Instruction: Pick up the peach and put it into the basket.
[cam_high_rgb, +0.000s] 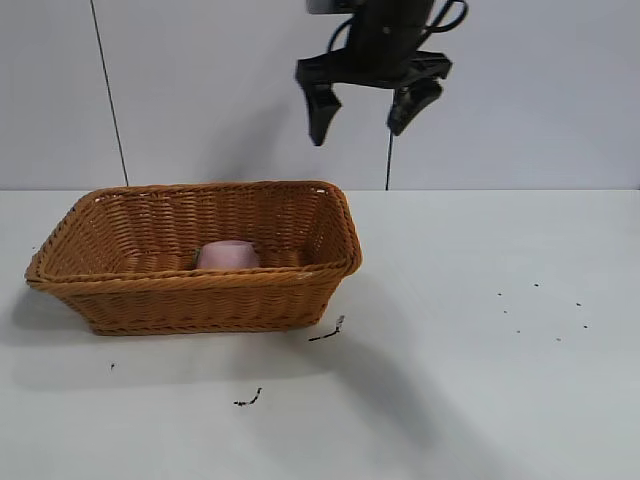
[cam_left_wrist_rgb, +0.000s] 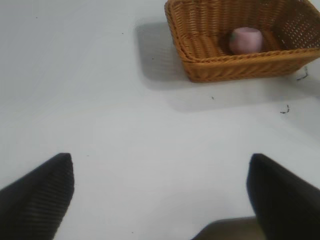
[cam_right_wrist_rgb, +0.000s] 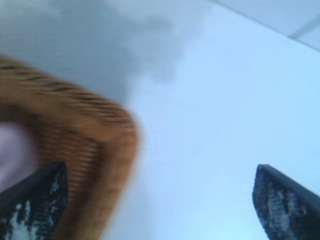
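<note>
— Item nearest the lens: dark scraps on the white table, in front of the basket. Origin unclear.

— Next entry?

— Basket, woven wicker, flared sides. Contents: one peach, pale pink, resting on the floor inside, near the front wall. My guess is the placing is done.

— Grippers?

— Right gripper, high above the basket's right end, fingers spread wide, holding nothing; likely raised clear after a release. Left gripper, seen only from its own wrist, fingers apart over bare table, well off from the basket, idle.

— Anything obscured?

— Peach's lower half, behind the rim. Stem not discernible.
</note>
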